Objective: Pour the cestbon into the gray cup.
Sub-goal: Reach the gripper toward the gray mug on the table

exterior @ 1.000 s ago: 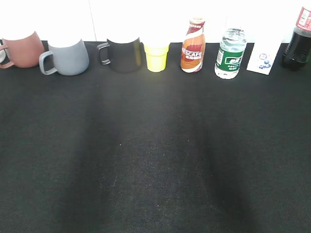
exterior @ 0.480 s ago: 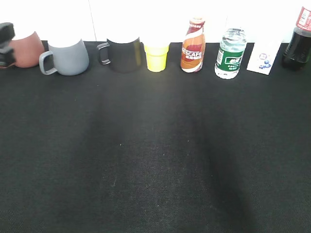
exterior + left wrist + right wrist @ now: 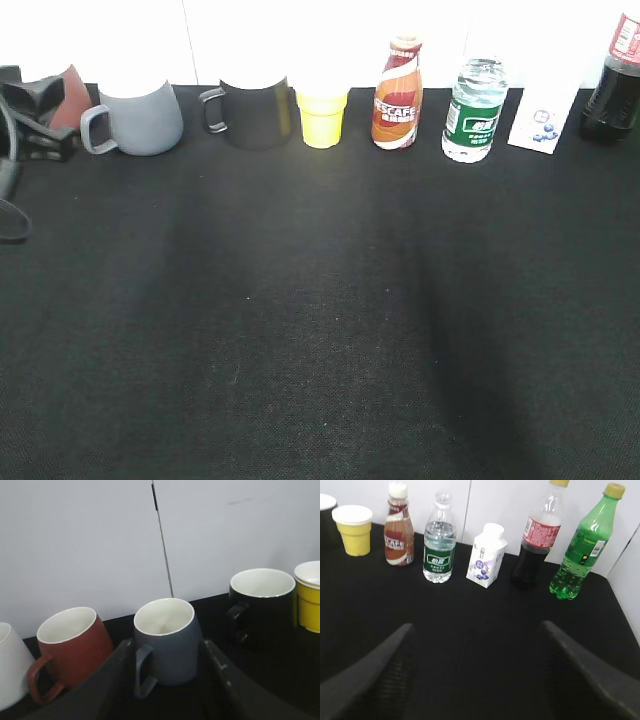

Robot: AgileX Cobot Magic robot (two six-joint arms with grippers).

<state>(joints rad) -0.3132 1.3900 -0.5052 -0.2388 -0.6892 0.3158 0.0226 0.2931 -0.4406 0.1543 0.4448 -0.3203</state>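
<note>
The small clear plastic water bottle with the green label point(image 3: 474, 112) stands upright at the back of the black cloth-covered desk point(image 3: 320, 330), uncapped and nearly full by the look of it, so I judge it moderately heavy for its size, thin-walled and likely to dent and slip if squeezed hard; the labelled waist looks like the best place to take hold. It stands between the brown-orange coffee bottle point(image 3: 398, 95) and the white blueberry carton point(image 3: 542, 122), near both but touching neither, so fingers must slide into those gaps without tipping either one; a dark cola bottle with a red label point(image 3: 534, 542) and a green soda bottle point(image 3: 580, 542) stand further right. The squat matte gray mug with the loop handle point(image 3: 135, 118) sits well apart at the left, rigid and stable, between a reddish-brown mug point(image 3: 72, 650) and a black mug point(image 3: 250, 112), with a yellow paper cup point(image 3: 322, 115) beyond. The left hand point(image 3: 170, 690) has its fingers spread apart, framing the gray mug and holding nothing. The right hand point(image 3: 475, 675) is likewise wide apart and empty, short of the bottles.
</note>
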